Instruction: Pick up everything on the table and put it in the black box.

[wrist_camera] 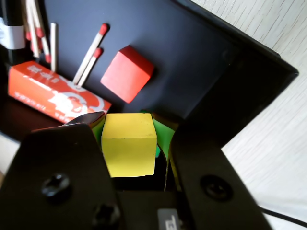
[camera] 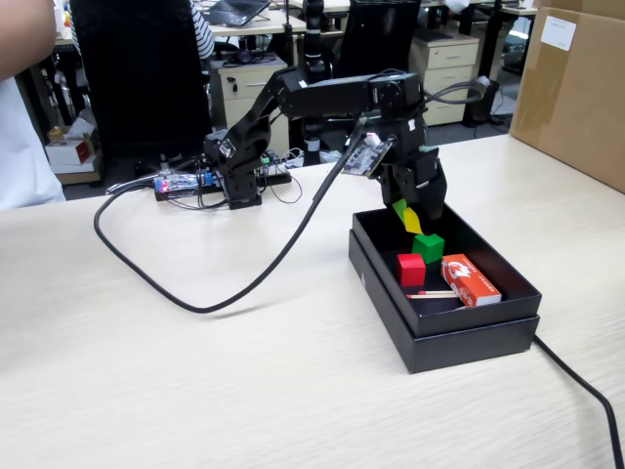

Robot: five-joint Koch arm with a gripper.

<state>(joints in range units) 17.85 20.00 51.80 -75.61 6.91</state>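
Note:
My gripper [camera: 411, 217] hangs over the far end of the black box [camera: 469, 344], shut on the yellow cube [camera: 414, 221]. In the wrist view the yellow cube [wrist_camera: 129, 143] sits between the green-lined jaws of the gripper [wrist_camera: 130, 123], above the box floor [wrist_camera: 192, 52]. The green cube [camera: 428, 246] and the red cube [camera: 411, 269] lie inside the box. The red cube also shows in the wrist view [wrist_camera: 127, 73]. The green cube is mostly hidden under the gripper there.
An orange-red matchbox [camera: 470, 279] and a matchstick [camera: 435, 293] lie in the box; several matchsticks [wrist_camera: 90, 55] and the matchbox [wrist_camera: 53, 93] show in the wrist view. A black cable [camera: 244, 283] loops across the beige table [camera: 195, 381]. A brown carton [camera: 576, 88] stands at the right.

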